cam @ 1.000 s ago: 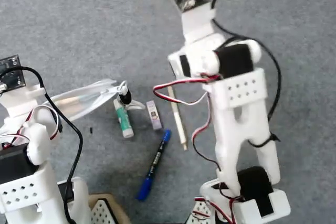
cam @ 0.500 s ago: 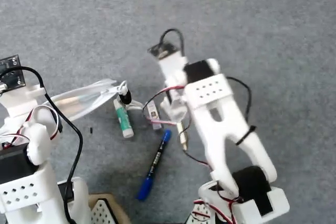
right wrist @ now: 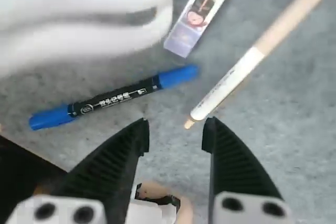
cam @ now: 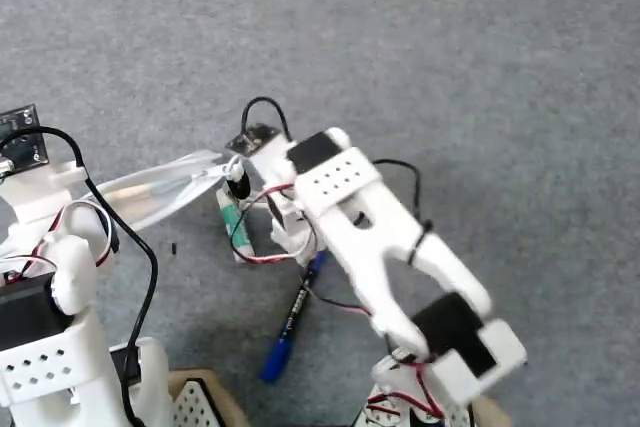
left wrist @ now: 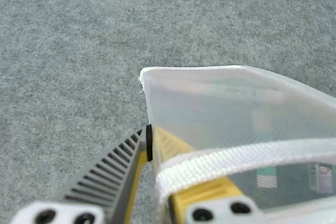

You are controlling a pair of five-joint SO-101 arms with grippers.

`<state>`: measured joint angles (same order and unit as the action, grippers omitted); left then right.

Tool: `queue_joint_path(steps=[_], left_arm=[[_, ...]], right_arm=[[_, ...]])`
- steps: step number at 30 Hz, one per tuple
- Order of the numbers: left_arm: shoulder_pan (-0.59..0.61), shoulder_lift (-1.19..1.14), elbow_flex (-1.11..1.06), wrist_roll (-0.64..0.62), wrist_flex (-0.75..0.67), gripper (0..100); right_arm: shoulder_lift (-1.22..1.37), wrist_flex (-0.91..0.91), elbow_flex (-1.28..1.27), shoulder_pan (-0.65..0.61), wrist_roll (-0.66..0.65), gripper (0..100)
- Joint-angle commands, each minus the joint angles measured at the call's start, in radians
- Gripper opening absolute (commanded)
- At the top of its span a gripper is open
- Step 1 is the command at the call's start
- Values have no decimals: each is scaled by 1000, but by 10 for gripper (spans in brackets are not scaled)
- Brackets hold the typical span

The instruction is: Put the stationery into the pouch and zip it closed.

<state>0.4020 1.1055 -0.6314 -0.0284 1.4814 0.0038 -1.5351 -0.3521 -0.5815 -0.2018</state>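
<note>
while our left gripper [left wrist: 148, 145] pinches the clear pouch [left wrist: 226, 103] by its rim, seemingly to steady it for loading, we hang the right gripper [right wrist: 175, 125] partly open and empty over the blue marker [right wrist: 113, 99].

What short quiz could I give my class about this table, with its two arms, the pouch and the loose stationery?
1. True or false: the right gripper is shut on the blue marker pen.
2. The left gripper holds: A) the translucent white zip pouch; B) scissors; C) nothing.
3. Fill in: in the right wrist view, the tip seen between the gripper's fingers belongs to the ___.
Key: 1 false, it is open; 2 A; 3 pale wooden pencil.
</note>
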Motion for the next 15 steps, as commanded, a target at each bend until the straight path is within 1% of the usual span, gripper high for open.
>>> queue_joint_path(steps=[1,4,6,15], left_arm=[[-7,5,5,-6,0,29],[-7,5,5,-6,0,29],[-7,5,5,-6,0,29],[-7,5,5,-6,0,29]], right_arm=[[93,32,12,-12,0,174],[170,57,13,-12,3,175],[205,80,15,-12,28,176],[239,164,15,-11,58,174]])
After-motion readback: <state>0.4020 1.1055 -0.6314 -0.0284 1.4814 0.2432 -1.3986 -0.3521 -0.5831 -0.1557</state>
